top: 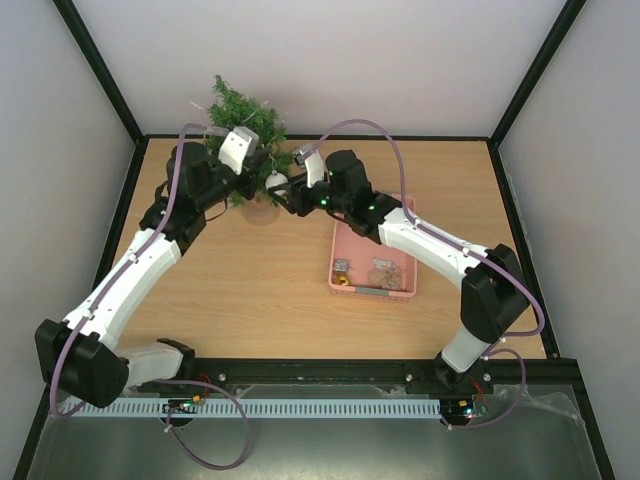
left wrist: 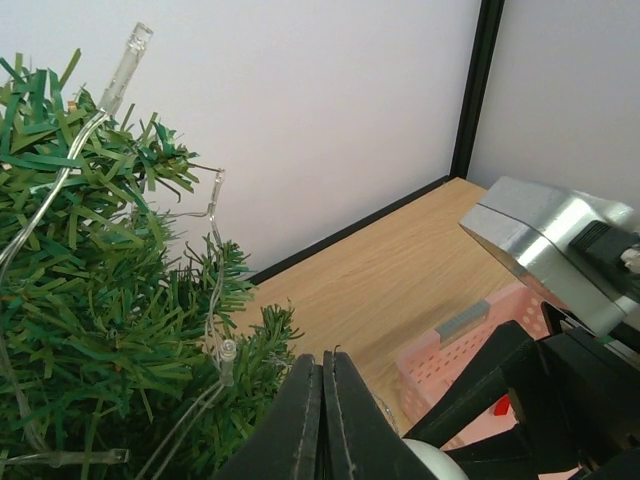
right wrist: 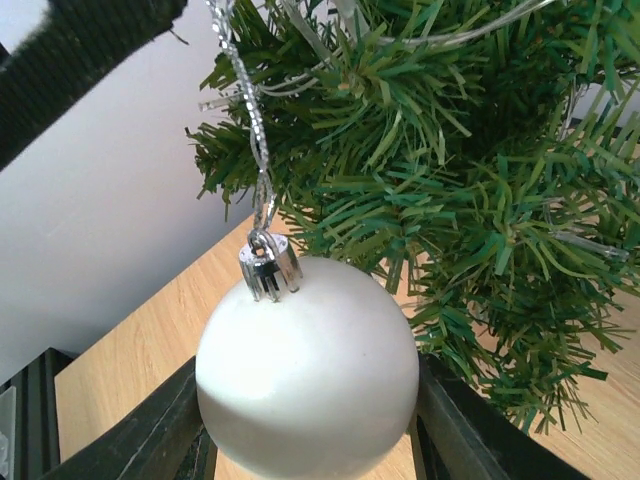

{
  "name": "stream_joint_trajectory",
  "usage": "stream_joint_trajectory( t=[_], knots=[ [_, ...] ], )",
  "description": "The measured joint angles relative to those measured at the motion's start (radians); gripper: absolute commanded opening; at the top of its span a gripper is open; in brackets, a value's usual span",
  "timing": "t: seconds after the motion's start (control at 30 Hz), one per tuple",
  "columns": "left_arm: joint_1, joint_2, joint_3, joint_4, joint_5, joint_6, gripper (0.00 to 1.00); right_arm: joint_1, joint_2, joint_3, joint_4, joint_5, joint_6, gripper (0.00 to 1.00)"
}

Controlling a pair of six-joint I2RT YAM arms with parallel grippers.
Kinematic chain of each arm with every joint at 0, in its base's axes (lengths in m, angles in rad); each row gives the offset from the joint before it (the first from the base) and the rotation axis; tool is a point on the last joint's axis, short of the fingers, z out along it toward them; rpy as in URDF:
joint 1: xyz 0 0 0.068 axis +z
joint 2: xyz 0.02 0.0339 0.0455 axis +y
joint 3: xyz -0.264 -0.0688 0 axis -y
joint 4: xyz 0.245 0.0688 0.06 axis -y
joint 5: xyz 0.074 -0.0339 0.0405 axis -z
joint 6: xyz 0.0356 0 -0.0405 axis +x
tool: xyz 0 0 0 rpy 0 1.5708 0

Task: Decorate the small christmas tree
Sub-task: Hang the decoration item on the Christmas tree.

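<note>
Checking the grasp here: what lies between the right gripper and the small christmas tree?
A white ball ornament, clamped in the right gripper's jaws, just in front of the small christmas tree's branches; the right wrist view shows it.

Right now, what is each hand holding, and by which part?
Right hand grips the white bauble by its sides. Left hand is shut; whether it pinches the string, unclear.

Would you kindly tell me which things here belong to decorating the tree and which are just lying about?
In the job: small christmas tree; white bauble, clamped in the right jaws; light string on the tree.
Lying about: pink basket; the trinkets in it.
</note>
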Motion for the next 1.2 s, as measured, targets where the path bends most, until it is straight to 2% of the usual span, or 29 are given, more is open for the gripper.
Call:
stream_joint_trajectory(
  t=[0.63,1.2],
  knots=[
    [-0.057,-0.053,-0.061,-0.043,-0.055,-0.023,0.02,0.0,-0.029,-0.087,-0.014,0.022,-0.038,0.45],
    [-0.057,0.022,-0.06,-0.041,-0.099,-0.003,0.02,-0.008,-0.025,-0.083,-0.016,0.048,-0.072,0.45]
  ],
)
